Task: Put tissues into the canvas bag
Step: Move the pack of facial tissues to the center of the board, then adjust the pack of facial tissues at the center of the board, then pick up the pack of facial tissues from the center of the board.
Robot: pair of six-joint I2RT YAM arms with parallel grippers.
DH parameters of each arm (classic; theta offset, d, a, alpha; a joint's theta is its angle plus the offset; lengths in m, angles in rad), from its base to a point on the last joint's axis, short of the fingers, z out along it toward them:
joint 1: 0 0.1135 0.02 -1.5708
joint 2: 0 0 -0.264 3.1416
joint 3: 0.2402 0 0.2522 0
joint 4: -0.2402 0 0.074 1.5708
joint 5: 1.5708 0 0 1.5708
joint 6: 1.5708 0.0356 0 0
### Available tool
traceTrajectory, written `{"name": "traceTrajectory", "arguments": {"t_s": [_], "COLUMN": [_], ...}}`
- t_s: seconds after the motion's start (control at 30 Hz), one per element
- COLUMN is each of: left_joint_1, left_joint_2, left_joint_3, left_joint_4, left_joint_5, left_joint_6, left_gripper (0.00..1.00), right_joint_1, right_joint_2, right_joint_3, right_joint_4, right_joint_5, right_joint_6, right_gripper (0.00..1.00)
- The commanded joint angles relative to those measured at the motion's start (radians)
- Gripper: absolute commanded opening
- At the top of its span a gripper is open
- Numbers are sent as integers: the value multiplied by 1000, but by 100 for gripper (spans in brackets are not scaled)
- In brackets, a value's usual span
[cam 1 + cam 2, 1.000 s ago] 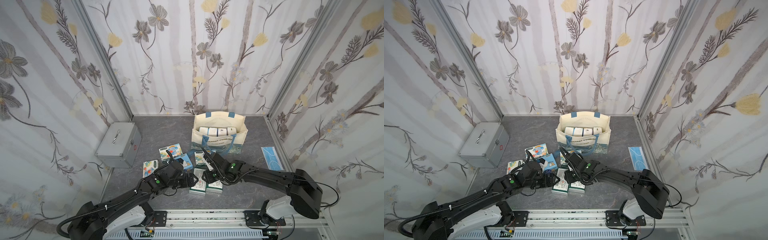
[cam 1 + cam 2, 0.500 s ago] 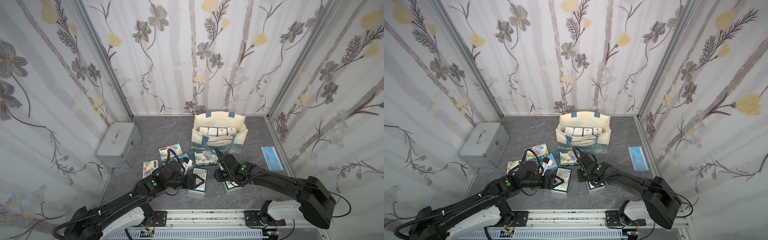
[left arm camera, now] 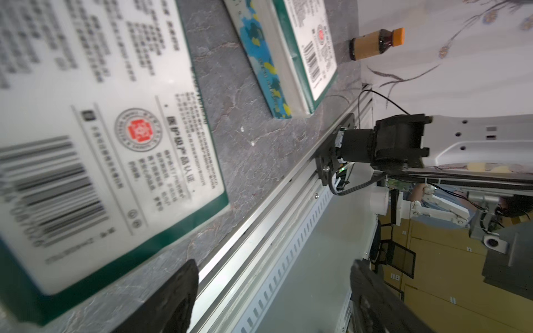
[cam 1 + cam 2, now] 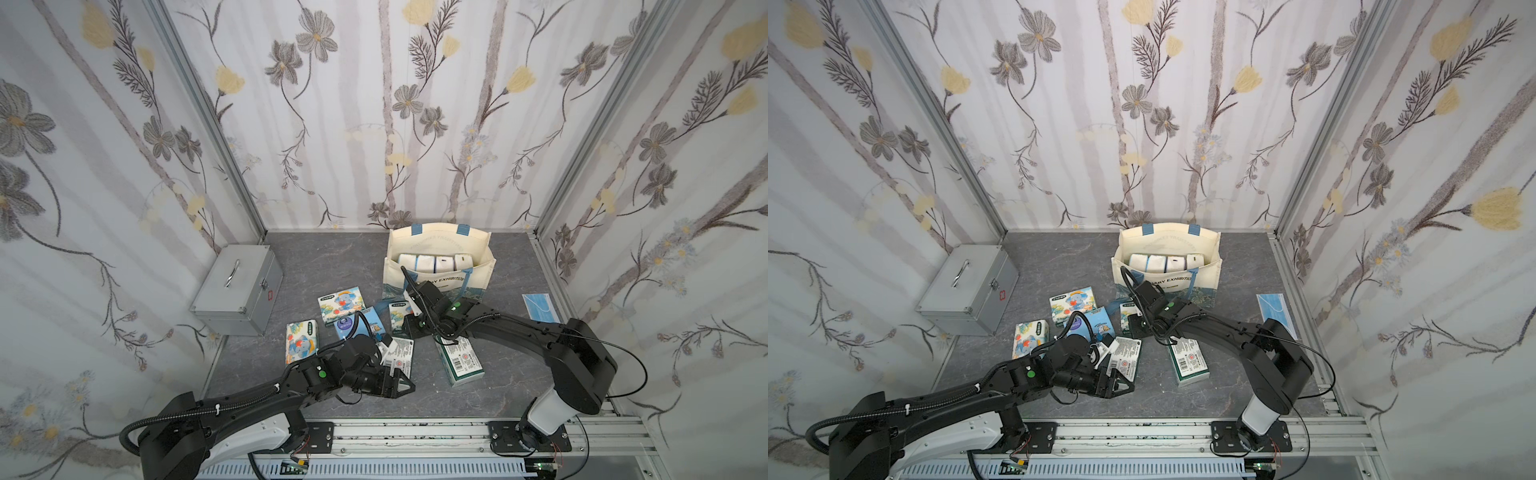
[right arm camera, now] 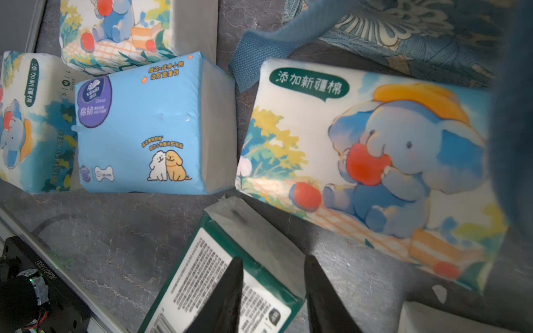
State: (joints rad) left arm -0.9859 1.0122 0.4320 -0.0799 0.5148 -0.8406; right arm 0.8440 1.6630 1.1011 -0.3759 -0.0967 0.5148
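Counting in both top views, four tissue packs (image 4: 432, 262) stood in a row inside the canvas bag (image 4: 440, 239), while at least six more lay loose on the table (image 4: 332, 266), so the job looked less than half done.

The right gripper (image 5: 274, 259) hung with its jaws parted only partway, and the end of a green-edged pack (image 5: 199, 259) lay directly beneath them. Whether they touched it could not be told, and nothing was lifted. Just ahead of that gripper lay an elephant-print pack (image 5: 360, 161) near the bag's foot, with a light blue pack (image 5: 138, 124) off to one side.

The left gripper (image 3: 271, 268) stood wide open and empty, with the same green-edged pack (image 3: 95, 129) flat on the table just beside one finger. The bag sat well beyond the left gripper and close ahead of the right.
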Motion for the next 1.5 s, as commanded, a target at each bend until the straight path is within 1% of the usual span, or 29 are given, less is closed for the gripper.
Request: {"name": "traceTrajectory", "arguments": {"t_s": [0.0,0.07,0.13,0.3,0.37,0.43,0.47,0.57,0.73,0.83,0.93,1.0,1.1,1.17,1.27,1.3,1.33,1.37,1.43,1.47], "left_joint_1": [3,15,48,208,275,323,343,388,431,441,441,441,431,432,431,431,431,432,432,430], "left_joint_2": [26,42,52,56,56,67,80,140,225,221,184,153,117,110,97,95,98,102,116,124], "left_joint_3": [-14,-28,-42,-61,-49,-28,-11,48,101,105,110,111,97,99,86,81,74,70,62,60], "left_joint_4": [-50,-53,-58,-60,-54,-42,-40,-41,-53,-88,-171,-225,-221,-234,-229,-222,-218,-210,-188,-179], "left_joint_5": [-63,-96,-115,-114,-102,-83,-75,-54,-24,-23,-59,-86,-80,-81,-95,-99,-103,-101,-83,-79], "left_joint_6": [18,17,14,20,36,55,69,106,148,174,210,231,217,217,212,211,206,203,201,201], "left_gripper": [83,85,85,84,84,83,84,84,83,84,84,87,100,100,94,91,86,76,49,39], "right_joint_1": [3,6,11,44,64,83,95,124,145,142,122,103,78,70,62,60,56,53,48,46], "right_joint_2": [17,15,4,-31,-50,-75,-91,-120,-181,-235,-284,-301,-313,-318,-321,-320,-316,-311,-304,-301], "right_joint_3": [-6,-29,-53,-116,-142,-159,-198,-227,-260,-280,-297,-307,-324,-340,-367,-373,-378,-380,-379,-379], "right_joint_4": [22,33,39,48,51,62,66,83,94,72,54,55,75,112,184,202,215,225,231,235], "right_joint_5": [-56,-68,-75,-78,-79,-83,-84,-82,-73,-23,2,-6,-40,-77,-141,-157,-172,-187,-195,-197], "right_joint_6": [5,17,28,51,68,89,101,135,163,163,152,145,132,135,154,163,172,177,183,186], "right_gripper": [37,36,36,36,36,36,36,36,38,41,43,49,64,68,68,68,68,68,68,68]}}
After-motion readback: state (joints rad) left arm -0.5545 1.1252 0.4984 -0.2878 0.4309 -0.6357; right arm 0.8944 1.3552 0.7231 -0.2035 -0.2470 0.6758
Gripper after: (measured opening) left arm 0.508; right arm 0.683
